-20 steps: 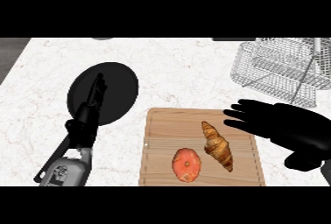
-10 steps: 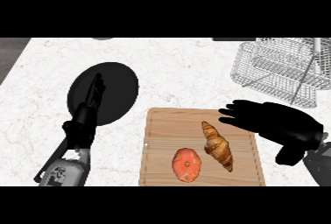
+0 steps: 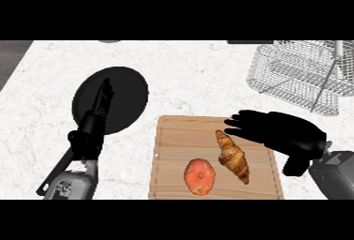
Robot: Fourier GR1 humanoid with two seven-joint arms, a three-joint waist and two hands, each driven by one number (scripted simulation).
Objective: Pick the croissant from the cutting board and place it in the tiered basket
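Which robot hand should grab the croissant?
Right. The right robot hand is open right next to the croissant; the left robot hand is off the cutting board, by the black frying pan.

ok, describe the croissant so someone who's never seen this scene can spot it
Look for the wooden cutting board at the counter's near edge, right of the black frying pan. Two foods lie on it, and the croissant is the one on the right, close to the right hand. It is long, golden brown and ridged with tapered ends; its neighbour is round and orange-pink.
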